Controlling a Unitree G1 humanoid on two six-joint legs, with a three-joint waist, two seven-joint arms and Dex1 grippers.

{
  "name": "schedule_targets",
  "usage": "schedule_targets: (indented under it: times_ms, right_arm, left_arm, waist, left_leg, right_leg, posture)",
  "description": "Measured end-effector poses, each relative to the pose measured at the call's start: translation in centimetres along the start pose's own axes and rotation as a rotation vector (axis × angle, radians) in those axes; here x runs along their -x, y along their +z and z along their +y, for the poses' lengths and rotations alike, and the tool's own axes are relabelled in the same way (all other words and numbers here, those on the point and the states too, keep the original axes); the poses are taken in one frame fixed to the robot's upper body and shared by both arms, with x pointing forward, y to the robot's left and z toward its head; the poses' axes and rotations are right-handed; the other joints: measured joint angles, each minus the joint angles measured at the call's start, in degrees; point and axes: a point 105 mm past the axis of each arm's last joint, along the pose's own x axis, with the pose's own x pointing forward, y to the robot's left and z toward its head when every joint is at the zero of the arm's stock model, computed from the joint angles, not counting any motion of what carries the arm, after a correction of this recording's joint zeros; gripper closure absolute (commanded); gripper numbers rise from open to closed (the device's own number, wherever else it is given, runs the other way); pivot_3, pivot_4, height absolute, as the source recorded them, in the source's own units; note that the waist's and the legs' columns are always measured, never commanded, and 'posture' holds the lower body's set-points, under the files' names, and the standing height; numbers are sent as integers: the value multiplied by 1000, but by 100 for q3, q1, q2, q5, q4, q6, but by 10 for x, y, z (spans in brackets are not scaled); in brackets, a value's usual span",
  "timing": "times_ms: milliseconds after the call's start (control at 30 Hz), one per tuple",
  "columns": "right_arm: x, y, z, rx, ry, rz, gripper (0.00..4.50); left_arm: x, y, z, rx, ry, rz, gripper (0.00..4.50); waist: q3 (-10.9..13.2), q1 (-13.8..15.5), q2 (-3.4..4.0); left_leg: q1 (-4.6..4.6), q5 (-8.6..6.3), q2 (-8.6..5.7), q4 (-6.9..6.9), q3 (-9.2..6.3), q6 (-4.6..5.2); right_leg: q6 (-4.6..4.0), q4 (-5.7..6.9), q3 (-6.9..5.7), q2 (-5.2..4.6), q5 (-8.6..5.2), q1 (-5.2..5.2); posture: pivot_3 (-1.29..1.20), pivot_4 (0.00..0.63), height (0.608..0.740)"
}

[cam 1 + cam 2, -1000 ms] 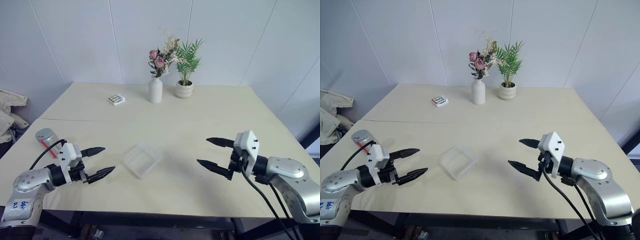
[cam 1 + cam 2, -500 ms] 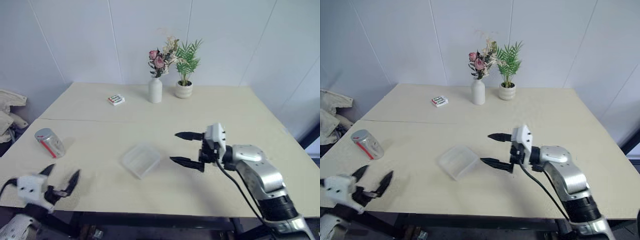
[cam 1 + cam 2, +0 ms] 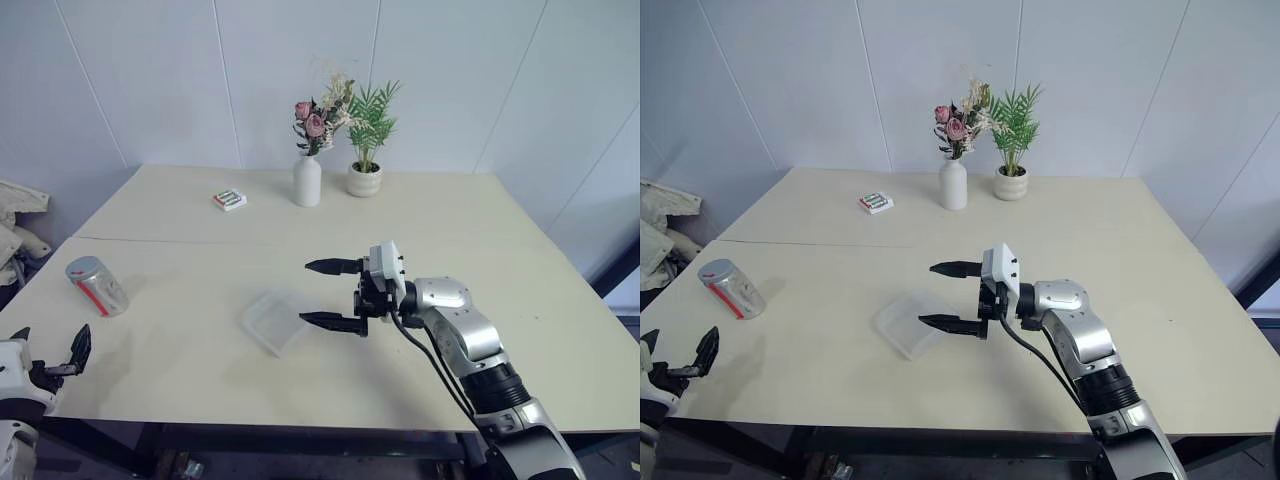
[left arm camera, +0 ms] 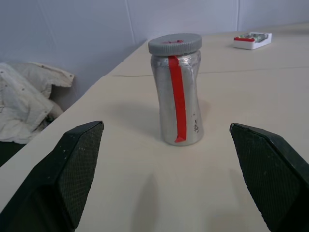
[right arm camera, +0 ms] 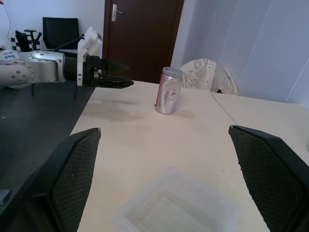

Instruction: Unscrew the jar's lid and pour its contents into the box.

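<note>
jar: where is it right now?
The jar stands upright with its lid on, near the table's left edge, left of the box. The open left gripper is nearest, not touching it.

The small silvery cylindrical jar [image 4: 176,94] hides its contents behind opaque walls; the shallow clear plastic box [image 5: 179,205] is cut off at the right wrist view's edge.

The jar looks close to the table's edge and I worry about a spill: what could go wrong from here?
1. The jar stands upright near the table edge; a sideways bump from the open left gripper could tip it off.
2. The lid is on; pouring now would give nothing.
3. The open right gripper hovers at the light box and could shove it.
</note>
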Motion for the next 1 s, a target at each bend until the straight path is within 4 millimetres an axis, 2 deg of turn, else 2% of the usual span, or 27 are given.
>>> schedule_targets:
  times_ms: [200, 333, 467, 633, 1000]
  right_arm:
    - [-8, 4, -3, 21, -10, -25, 0]
    - [-10, 7, -4, 22, -27, -29, 0]
    - [-13, 14, -7, 30, -44, -30, 0]
    - [-14, 22, -8, 48, -57, -33, 0]
    - [-12, 22, -12, 53, -83, -28, 0]
  left_arm:
    - [-29, 4, 2, 36, -77, -16, 27]
    - [-41, 6, 6, 53, -79, -33, 27]
    - [-53, -1, 9, 90, -79, -6, 27]
    - [-71, -4, 5, 118, -111, 17, 27]
    - [-100, -4, -14, 135, -170, 49, 27]
  waist:
    - [0, 3, 0]
    - [0, -8, 0]
    - [0, 2, 0]
    - [-1, 8, -2]
    - [-1, -8, -2]
  left_leg:
    - [1, -4, 9, -9, 0, -15]
    - [-1, -10, 11, -14, 1, -24]
    - [-7, -10, 15, -17, 1, -24]
    - [-7, -9, 14, -17, 3, -25]
    - [-12, -9, 14, -17, 8, -26]
  right_leg:
    - [19, 24, -2, 12, 10, -18]
    - [20, 27, -1, 13, 10, -26]
    - [20, 35, -1, 19, 9, -40]
    - [21, 36, -1, 19, 9, -41]
    - [25, 41, 2, 22, 11, -50]
  posture:
    - [0, 150, 740]
    - [0, 150, 740]
    - [0, 150, 740]
    - [0, 150, 740]
    - [0, 150, 740]
